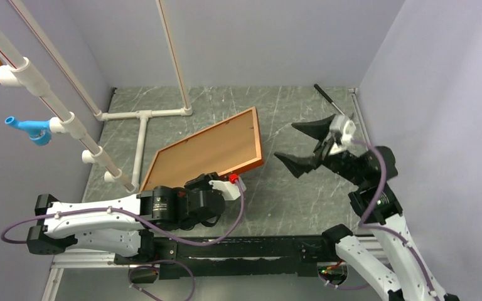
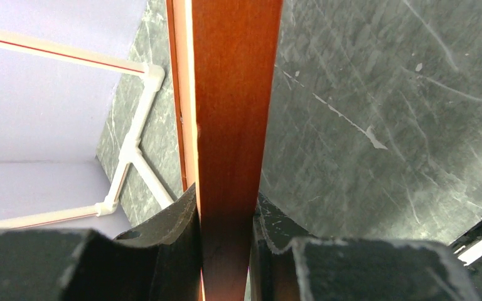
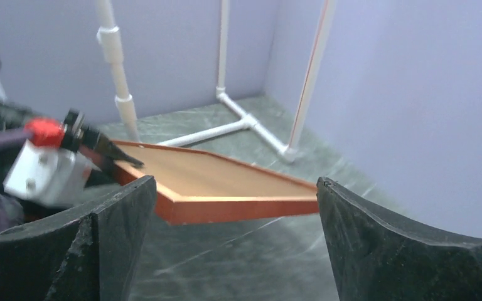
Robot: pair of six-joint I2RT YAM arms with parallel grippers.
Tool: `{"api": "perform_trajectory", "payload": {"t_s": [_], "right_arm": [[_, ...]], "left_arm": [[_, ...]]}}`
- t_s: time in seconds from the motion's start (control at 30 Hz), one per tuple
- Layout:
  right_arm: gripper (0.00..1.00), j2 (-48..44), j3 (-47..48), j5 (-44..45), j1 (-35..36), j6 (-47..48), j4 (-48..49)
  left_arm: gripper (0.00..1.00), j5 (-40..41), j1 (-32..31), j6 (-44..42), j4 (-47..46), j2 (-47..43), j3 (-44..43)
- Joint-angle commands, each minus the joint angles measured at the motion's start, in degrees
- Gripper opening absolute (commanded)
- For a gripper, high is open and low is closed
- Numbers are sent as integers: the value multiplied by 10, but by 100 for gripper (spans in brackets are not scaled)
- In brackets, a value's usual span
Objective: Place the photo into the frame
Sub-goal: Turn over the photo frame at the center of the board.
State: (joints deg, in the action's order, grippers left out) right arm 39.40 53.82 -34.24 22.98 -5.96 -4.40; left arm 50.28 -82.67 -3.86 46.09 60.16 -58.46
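The frame (image 1: 208,149) is a reddish-brown wooden rectangle, back side up, with a plain brown backing panel (image 1: 204,150) in it. It is lifted off the table and tilted. My left gripper (image 1: 221,179) is shut on the frame's near rail; in the left wrist view that rail (image 2: 232,119) is clamped between both fingers (image 2: 169,226). My right gripper (image 1: 285,140) is wide open and empty to the right of the frame, facing its right rail (image 3: 238,209) from a short distance. The photo is not in view.
A white PVC pipe stand (image 1: 141,119) rests on the table at the back left, with slanted pipes (image 1: 69,119) above the left side. A thin black tool (image 1: 328,99) lies at the back right. Purple walls close in the table on three sides.
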Motion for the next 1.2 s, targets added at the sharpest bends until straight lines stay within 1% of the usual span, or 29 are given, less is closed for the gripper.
{"api": "perform_trajectory", "payload": {"t_s": [0.0,0.07,0.17,0.27,0.37,0.5,0.7,0.77,0.93,1.03,1.17], "right_arm": [[99,-43,-46,-132,0,223,139],[99,-44,-45,-192,0,303,99],[99,-21,-22,-276,0,436,-14],[97,16,2,-319,0,546,-110],[94,46,11,-343,3,616,-153],[90,81,4,-352,21,629,-116],[89,140,16,-316,68,628,-58],[88,163,28,-311,88,641,-61],[83,206,53,-297,121,674,-86],[76,219,60,-296,132,683,-93],[60,225,67,-294,139,697,-122]], "left_arm": [[0,-36,-1,52,-57,-27,-48],[0,-41,-1,50,-57,-35,-50],[0,-54,-1,47,-58,-47,-51],[0,-63,-1,47,-57,-57,-55],[0,-72,-1,47,-59,-65,-57],[0,-83,-1,46,-64,-68,-59],[0,-89,-1,48,-49,-51,-71],[0,-92,-1,51,-46,-46,-73],[0,-95,-1,53,-48,-45,-75],[0,-98,-1,53,-52,-48,-75],[0,-99,0,51,-55,-51,-77]]}}
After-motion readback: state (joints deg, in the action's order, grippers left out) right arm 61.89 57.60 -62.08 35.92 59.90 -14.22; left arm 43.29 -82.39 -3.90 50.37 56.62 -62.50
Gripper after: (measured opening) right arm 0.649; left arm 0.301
